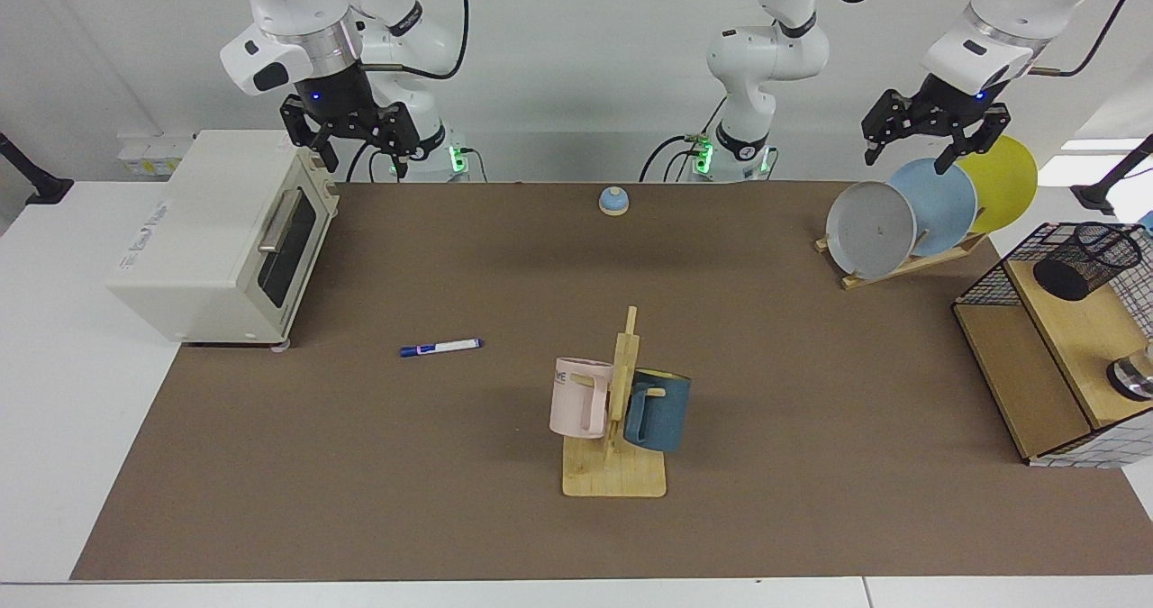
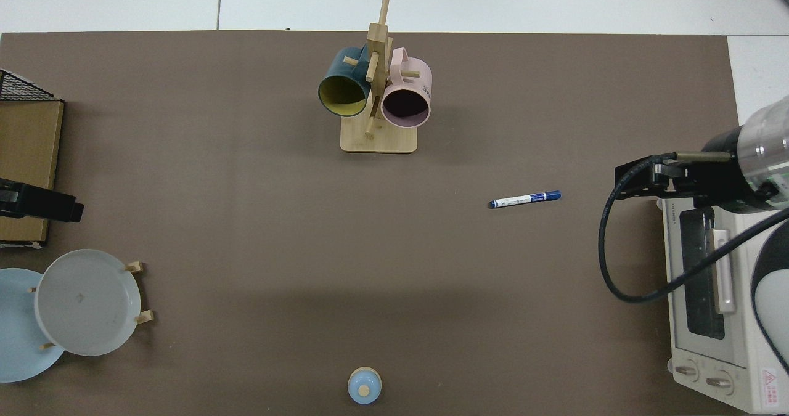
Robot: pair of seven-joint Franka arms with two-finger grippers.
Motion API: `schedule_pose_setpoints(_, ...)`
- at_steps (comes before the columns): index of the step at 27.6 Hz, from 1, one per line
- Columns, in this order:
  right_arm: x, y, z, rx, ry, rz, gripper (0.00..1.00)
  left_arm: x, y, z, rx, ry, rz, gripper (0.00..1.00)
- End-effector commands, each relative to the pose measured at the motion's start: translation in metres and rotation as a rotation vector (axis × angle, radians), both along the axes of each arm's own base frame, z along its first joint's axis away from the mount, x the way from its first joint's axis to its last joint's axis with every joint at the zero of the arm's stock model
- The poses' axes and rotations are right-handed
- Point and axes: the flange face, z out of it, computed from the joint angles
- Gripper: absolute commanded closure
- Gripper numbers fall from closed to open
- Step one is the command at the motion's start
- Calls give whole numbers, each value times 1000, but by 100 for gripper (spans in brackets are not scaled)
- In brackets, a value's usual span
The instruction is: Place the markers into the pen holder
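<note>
Lying flat on the brown desk (image 1: 811, 518), the slim white marker with blue cap and blue end (image 1: 441, 348) sits near the cream toaster oven (image 1: 216, 234), well apart from both arms. Being round and low, it could roll or skid aside if pinched off-centre. The right gripper (image 1: 353, 144) hangs open above the oven; the left gripper (image 1: 932, 140) hangs open near the plate rack (image 1: 901, 261). Far across the desk, the black wire-mesh cylindrical pen holder (image 1: 1085, 261) stands on a wooden shelf (image 1: 1081, 338), so a long carry risks a slip. It looks empty, as do the 2 mugs (image 1: 621, 405).
</note>
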Motion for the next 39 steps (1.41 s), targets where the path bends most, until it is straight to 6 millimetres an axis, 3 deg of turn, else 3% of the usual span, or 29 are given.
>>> schedule_pose_setpoints(1,-4,-2,2,7,5,-18,0,-8,3,1,3,4,8,0)
schedule_pose_setpoints(11,-7,6,2,3,8,-12,0,-8,3,0,3,6,17,0)
schedule_pose_setpoints(16,-5,5,-4,11,-20,-208,0,-8,2,0,3,9,16,0)
schedule_pose_setpoints(27,18,10,-60,71,-22,-823,0,-9,3,-1,4,15,17,0)
schedule_pose_setpoints(33,43,16,-104,61,17,-1115,0,-10,3,-1,4,21,17,0)
schedule_pose_setpoints(39,67,25,-159,29,71,-1286,0,-12,6,-1,3,27,21,0)
